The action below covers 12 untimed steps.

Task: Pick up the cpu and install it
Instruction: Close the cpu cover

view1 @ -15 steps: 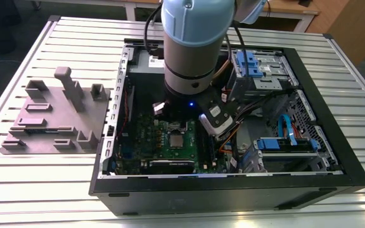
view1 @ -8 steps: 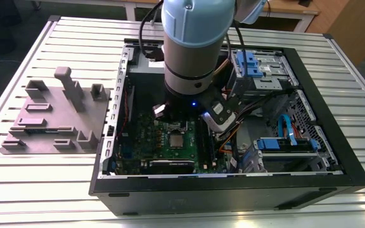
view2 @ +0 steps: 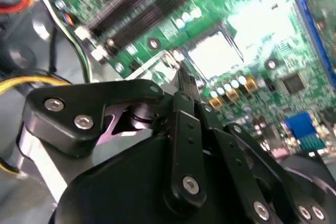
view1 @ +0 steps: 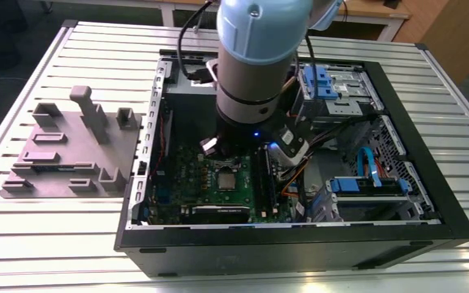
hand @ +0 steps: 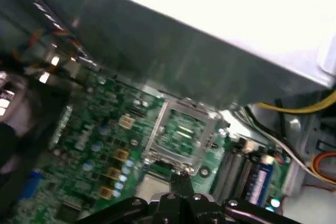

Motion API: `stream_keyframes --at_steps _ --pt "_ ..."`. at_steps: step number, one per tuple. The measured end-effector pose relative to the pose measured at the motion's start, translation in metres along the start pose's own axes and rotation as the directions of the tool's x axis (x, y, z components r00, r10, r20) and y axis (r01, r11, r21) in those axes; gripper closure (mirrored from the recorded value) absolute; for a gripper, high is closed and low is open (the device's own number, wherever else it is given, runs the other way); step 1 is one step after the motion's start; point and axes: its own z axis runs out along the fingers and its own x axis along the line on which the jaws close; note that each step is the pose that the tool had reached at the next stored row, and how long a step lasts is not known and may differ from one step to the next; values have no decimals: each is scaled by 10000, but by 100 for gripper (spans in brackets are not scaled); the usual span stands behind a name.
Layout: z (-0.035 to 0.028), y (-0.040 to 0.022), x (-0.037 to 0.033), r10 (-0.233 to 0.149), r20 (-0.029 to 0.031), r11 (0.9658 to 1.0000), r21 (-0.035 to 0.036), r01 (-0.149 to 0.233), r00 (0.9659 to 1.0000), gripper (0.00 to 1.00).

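Inside the open computer case [view1: 300, 247], exterior view: arm [view1: 255, 73] stood over the motherboard [view1: 181, 177]; cpu [view1: 226, 181] lay flat in its socket.
Second wrist view: gripper [view2: 182, 80] pinched narrow, empty, tips just beside the cpu [view2: 215, 56].
First wrist view: socket frame [hand: 184, 129] appeared raised; yellow cables [hand: 310, 103] ran nearby.
Step, judged: cpu seemingly seated; locking calls for lowering that frame squarely.

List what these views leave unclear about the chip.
Second wrist view: glare washes out the small square silver-topped cpu; its seating is unreadable.
First wrist view: the black gripper covers part of the cpu.
Exterior view: the grey-and-blue robot arm hides part of the green motherboard.
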Motion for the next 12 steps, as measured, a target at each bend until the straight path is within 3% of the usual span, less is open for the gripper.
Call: stream_keyframes --at_steps 4,8,11,12 --pt "26 -31 -171 -1 0 10000 -1 1 10000 90" --pt "38 20 -226 -34 7 10000 -30 34 10000 90" --pt "39 20 -226 -211 98 9993 -317 214 9997 90" --pt "39 20 -226 -326 102 9988 -363 329 9994 90"
